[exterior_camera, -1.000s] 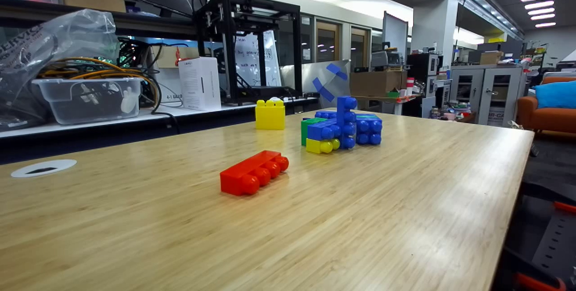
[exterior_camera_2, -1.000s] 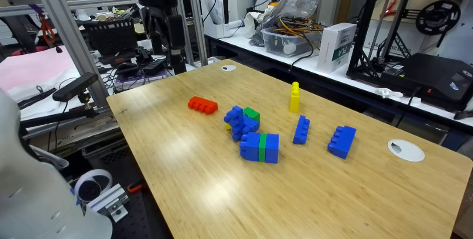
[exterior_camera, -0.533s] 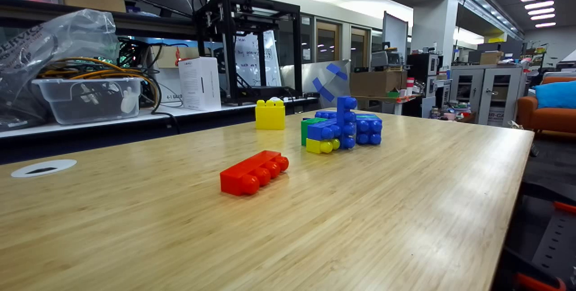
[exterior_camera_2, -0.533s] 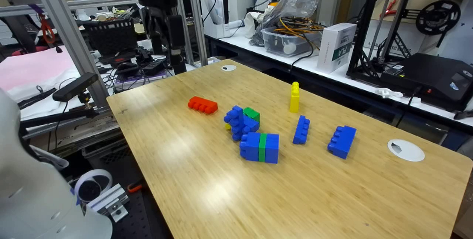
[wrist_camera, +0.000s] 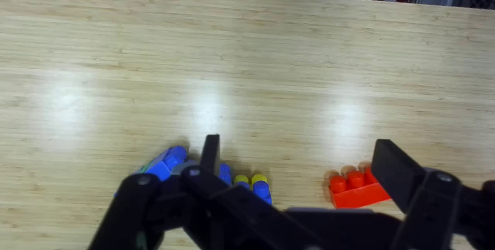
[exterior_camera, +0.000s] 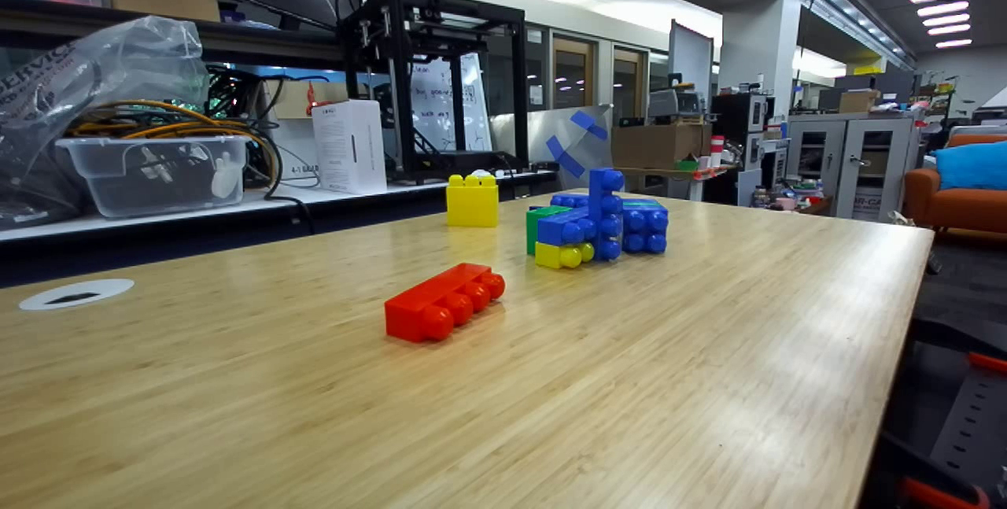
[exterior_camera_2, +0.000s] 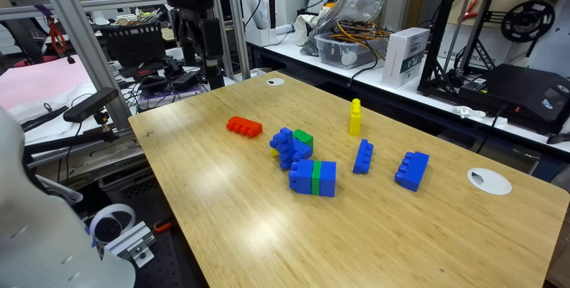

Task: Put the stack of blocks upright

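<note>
All of the job looks left to do. The stack of blocks [exterior_camera_2: 288, 148] sits on the surface [exterior_camera_2: 401, 234], between the red brick [exterior_camera_2: 244, 127] and a blue and green pile [exterior_camera_2: 314, 177]. It is made of blue, green and yellow bricks. I think it lies on its side: in an exterior view, the bumps [exterior_camera: 570, 257] that show point out to the side and not up. One tall blue brick [exterior_camera: 604, 214] in it stands on end, but that does not make the whole thing upright. I cannot tell if the stack and the blue and green pile touch.

In the wrist view, the fingers [wrist_camera: 396, 172] are wide apart, and they hold nothing. One of them hides part of the stack there. So no pinch, no lift and no turn is done yet.

What is left, I'd say, is to go down around the stack, squeeze it, tip it so the bumps face up, set it down and let go. It has a funny shape, so it may wobble or slip as it turns. The yellow brick [exterior_camera_2: 355, 119] is off by itself and can be left alone.
</note>
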Motion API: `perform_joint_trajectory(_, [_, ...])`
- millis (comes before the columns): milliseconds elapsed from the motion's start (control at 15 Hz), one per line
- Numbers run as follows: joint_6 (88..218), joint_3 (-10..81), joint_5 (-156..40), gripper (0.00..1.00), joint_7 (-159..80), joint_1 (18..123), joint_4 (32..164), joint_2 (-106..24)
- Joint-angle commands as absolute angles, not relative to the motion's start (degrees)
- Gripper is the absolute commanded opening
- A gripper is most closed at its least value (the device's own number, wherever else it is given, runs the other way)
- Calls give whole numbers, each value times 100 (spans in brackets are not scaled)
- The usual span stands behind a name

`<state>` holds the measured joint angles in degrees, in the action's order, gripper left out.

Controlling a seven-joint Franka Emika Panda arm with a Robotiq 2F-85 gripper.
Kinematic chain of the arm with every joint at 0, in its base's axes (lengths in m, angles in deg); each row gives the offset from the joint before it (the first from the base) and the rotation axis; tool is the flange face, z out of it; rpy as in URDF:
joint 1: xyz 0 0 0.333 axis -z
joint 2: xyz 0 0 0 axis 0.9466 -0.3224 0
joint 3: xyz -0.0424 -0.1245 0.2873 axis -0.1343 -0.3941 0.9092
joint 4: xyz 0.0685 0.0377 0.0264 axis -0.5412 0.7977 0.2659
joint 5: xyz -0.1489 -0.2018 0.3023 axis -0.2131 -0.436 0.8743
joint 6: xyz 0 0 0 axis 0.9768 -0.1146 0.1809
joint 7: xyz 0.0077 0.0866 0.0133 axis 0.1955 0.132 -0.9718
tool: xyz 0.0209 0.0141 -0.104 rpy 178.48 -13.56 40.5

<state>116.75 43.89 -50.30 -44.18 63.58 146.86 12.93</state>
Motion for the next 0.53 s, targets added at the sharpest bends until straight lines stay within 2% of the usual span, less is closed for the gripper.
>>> perform_joint_trajectory(0, [11661,4424,-5011,100,-4437,6401,14675,1291])
perform_joint_trajectory(467, [11601,4387,-5068,100,-4607,6375,14639,1218])
